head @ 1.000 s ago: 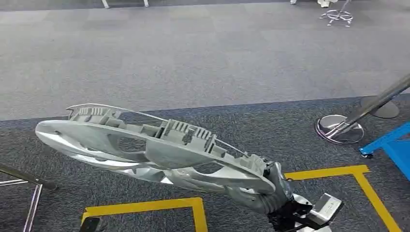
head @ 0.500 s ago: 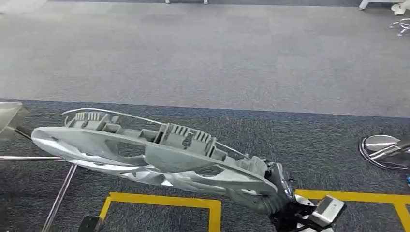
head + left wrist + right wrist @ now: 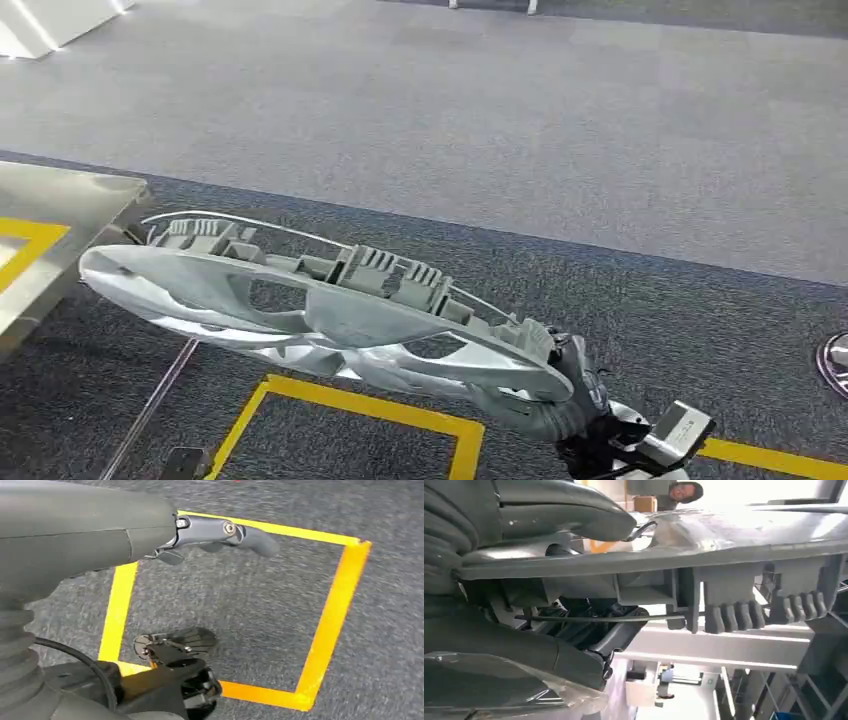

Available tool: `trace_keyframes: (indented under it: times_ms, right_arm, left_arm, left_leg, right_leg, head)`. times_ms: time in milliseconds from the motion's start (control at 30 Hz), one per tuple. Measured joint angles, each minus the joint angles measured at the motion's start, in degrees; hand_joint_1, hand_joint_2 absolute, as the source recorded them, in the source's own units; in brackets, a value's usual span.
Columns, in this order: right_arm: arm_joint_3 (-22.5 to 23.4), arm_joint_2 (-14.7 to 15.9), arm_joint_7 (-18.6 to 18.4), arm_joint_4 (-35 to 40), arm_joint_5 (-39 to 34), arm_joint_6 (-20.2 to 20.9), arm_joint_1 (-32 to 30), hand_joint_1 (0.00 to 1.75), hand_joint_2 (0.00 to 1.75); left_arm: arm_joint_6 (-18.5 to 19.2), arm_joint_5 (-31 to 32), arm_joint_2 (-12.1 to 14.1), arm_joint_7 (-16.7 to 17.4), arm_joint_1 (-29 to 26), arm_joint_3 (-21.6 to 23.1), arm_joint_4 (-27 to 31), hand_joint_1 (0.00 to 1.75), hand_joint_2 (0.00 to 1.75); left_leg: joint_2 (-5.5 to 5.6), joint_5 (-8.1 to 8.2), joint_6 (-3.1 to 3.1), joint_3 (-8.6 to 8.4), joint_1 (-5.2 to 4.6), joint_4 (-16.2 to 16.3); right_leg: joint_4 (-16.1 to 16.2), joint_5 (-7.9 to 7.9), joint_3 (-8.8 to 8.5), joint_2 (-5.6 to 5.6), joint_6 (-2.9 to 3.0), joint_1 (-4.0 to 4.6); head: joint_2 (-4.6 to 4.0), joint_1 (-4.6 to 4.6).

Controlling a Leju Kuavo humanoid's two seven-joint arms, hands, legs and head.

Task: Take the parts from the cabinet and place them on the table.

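Head view: the right hand (image 3: 585, 425) enters at the lower right, dark fingers wrapped round the near end of a long, pale grey moulded plastic part (image 3: 320, 315) with ribbed clips along its upper edge and oval cut-outs in its body. The part is held up in the air, clear of the floor, running from the hand up and to the left, roughly level w/ a slight tilt. A thin wire-like strip arcs over its upper edge. Below it lies dark grey carpet (image 3: 650, 310) marked w/ yellow floor tape (image 3: 370, 405); lighter grey carpet (image 3: 450, 120) lies beyond. A shiny metal surface (image 3: 60, 215) w/ a yellow marking sits at the left edge, near the part's far tip but apart from it. Left wrist view: the left hand (image 3: 220, 532) hangs over the dark carpet, holding nothing; the fingers that show lie fairly straight, spread not clear. A yellow tape rectangle (image 3: 330, 615) lies on the carpet below. Right wrist view: the right hand's grey thumb (image 3: 569, 515) and dark fingers (image 3: 589, 630) clamp the grey part (image 3: 724, 565) between them, ribbed clips hanging off the part's edge. Background bright and blurred; a person (image 3: 684, 490) stands far off.
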State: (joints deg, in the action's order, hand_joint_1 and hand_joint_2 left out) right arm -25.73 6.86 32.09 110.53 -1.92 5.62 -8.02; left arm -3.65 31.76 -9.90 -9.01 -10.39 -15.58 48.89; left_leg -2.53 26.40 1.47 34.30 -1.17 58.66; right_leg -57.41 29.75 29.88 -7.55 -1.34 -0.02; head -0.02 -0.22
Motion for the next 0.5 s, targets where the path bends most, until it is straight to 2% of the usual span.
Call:
trace_keyframes:
  times_ms: [33, 67, 100, 133, 167, 200, 233, 267, 300, 333, 367, 400, 500]
  right_arm:
    - [0.0, 0.0, 0.0, 0.0, 0.0, 0.0, 0.0, 1.75, 1.75]
    - [0.0, 0.0, 0.0, 0.0, 0.0, 0.0, 0.1, 1.75, 1.75]
    - [0.0, 0.0, 0.0, 0.0, 0.0, 0.0, 0.1, 1.75, 1.75]
    - [0.0, 0.0, 0.1, 0.0, 0.0, 0.0, 0.0, 1.75, 1.75]
    - [0.0, 0.0, 0.1, 0.0, -0.1, 0.0, -0.1, 1.75, 1.75]
    - [0.0, 0.0, 0.0, 0.0, -0.1, 0.0, -0.1, 1.75, 1.75]
    - [0.0, 0.0, 0.0, -0.1, 0.0, 0.0, -0.1, 1.75, 1.75]
    - [0.0, 0.0, 0.0, -0.1, 0.0, 0.0, -0.2, 1.75, 1.75]
    - [0.0, 0.0, 0.0, -0.1, 0.0, 0.0, -0.1, 1.75, 1.75]
    - [0.0, 0.0, 0.0, -0.1, 0.0, 0.0, -0.1, 1.75, 1.75]
    - [0.0, 0.0, 0.0, -0.1, 0.0, 0.0, -0.1, 1.75, 1.75]
    - [0.0, 0.0, 0.1, -0.1, 0.0, 0.0, -0.2, 1.75, 1.75]
    - [0.0, 0.0, 0.1, -0.1, 0.0, 0.0, -0.1, 1.75, 1.75]
  left_arm:
    - [0.0, 0.0, 0.0, 0.0, -0.1, 0.0, 0.0, 0.0, 1.75]
    - [0.0, 0.0, 0.0, 0.0, -0.2, 0.0, 0.0, 0.0, 1.75]
    - [0.0, 0.0, 0.0, 0.1, 0.0, -0.1, 0.0, 0.0, 1.75]
    - [0.0, 0.0, 0.0, 0.1, 0.2, -0.1, 0.0, 0.0, 1.75]
    - [0.0, 0.0, -0.1, 0.1, 0.2, 0.0, 0.0, 0.0, 1.75]
    - [0.0, 0.0, -0.1, 0.1, 0.2, 0.0, 0.0, 0.0, 1.75]
    - [0.0, 0.0, -0.1, 0.1, 0.2, 0.0, 0.0, 0.0, 1.75]
    - [0.0, 0.0, -0.1, 0.1, 0.1, 0.0, 0.0, 0.0, 1.75]
    - [0.0, 0.0, -0.1, 0.1, 0.1, 0.0, 0.0, 0.0, 1.75]
    - [0.0, -0.1, -0.1, 0.2, 0.1, 0.0, 0.0, 0.0, 1.75]
    - [0.0, -0.2, -0.1, 0.2, 0.2, 0.0, 0.0, 0.0, 1.75]
    - [0.0, -0.2, 0.0, 0.2, 0.4, 0.0, 0.0, 0.0, 1.75]
    - [0.0, -0.2, 0.0, 0.2, 0.2, 0.0, 0.0, 0.0, 1.75]
  left_leg:
    - [0.85, -0.51, 0.54, -0.85, 0.6, -1.0]
    - [1.11, -0.63, 0.7, -1.1, 0.67, -1.3]
    - [1.7, -0.73, 1.07, -1.01, 0.81, -1.3]
    - [2.46, -0.79, 1.18, -0.89, 0.87, -1.3]
    - [2.92, -0.78, 1.22, -0.85, 0.86, -1.3]
    - [3.78, -0.77, 1.27, -0.8, 0.84, -1.2]
    - [4.49, -0.77, 1.26, -0.84, 0.85, -1.2]
    - [5.26, -0.75, 1.23, -0.87, 0.92, -1.1]
    - [5.97, -0.7, 1.13, -0.87, 1.02, -0.9]
    - [6.76, -0.55, 0.88, -0.84, 1.16, -0.6]
    - [7.45, -0.27, 0.45, -0.62, 1.23, -0.1]
    - [8.24, -0.07, -0.08, 0.03, 0.96, 0.6]
    - [10.22, -0.91, -1.37, 0.85, 1.7, 0.3]
  right_leg:
    - [-0.1, 0.6, 0.06, -0.11, -0.52, 0.02]
    - [-1.2, 1.44, 0.26, 3.0, -0.73, -0.26]
    - [-4.5, 3.27, 1.84, 5.63, -0.74, -0.34]
    - [-9.2, 5.31, 4.2, 6.82, -0.89, -0.45]
    - [-12.3, 6.53, 5.86, 7.23, -1.01, -0.53]
    - [-17.1, 7.93, 8.61, 7.48, -1.23, -0.56]
    - [-17.7, 7.15, 9.29, 7.47, -1.33, -0.61]
    - [-15.6, 5.01, 8.66, 7.49, -1.45, -0.71]
    - [-12.0, 2.53, 7.19, 7.59, -1.6, -0.88]
    - [-7.2, -0.19, 5.0, 8.37, -1.75, -1.17]
    - [-2.6, -1.53, 2.99, 11.35, -2.06, -1.76]
    - [-1.1, -0.38, 2.23, 13.93, -1.98, -1.95]
    - [-1.7, -0.55, 2.19, 11.97, -0.71, -1.31]
  head:
    - [0.0, -0.04]
    - [0.0, 0.24]
    - [0.0, 0.2]
    - [0.0, 0.51]
    - [0.0, 0.7]
    - [0.0, 0.63]
    - [0.0, 0.75]
    - [0.0, 0.72]
    - [0.0, 0.76]
    - [0.0, 0.72]
    - [0.0, 0.79]
    - [0.0, 0.85]
    - [0.0, 0.79]
